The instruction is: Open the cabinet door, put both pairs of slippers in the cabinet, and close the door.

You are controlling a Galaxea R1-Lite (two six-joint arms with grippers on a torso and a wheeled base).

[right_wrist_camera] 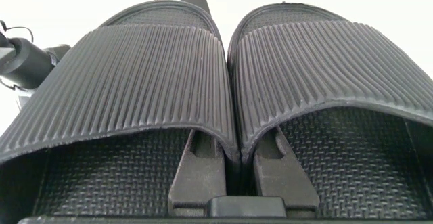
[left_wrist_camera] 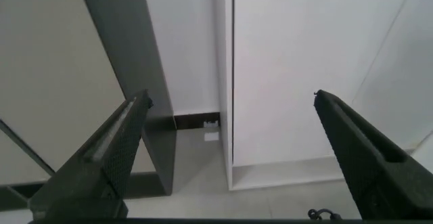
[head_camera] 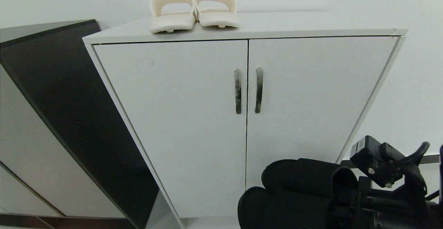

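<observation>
The white cabinet (head_camera: 180, 125) stands with both doors shut, its two metal handles (head_camera: 238, 91) side by side at the middle seam. A cream pair of slippers (head_camera: 193, 10) rests on its top, left of centre. Low at the front right, a black ribbed pair of slippers (head_camera: 297, 194) hangs in front of the right door's foot. My right gripper (right_wrist_camera: 235, 153) is shut on the black slippers (right_wrist_camera: 162, 82), its fingers (right_wrist_camera: 196, 176) pinching their two inner walls together. My left gripper (left_wrist_camera: 231, 97) is open and holds nothing, near the floor, facing the cabinet's lower left corner (left_wrist_camera: 230, 176).
The dark side of another light-fronted cabinet stands just left of the white cabinet, with a narrow gap of floor (left_wrist_camera: 203, 176) between them. A white wall runs behind and to the right of the cabinet.
</observation>
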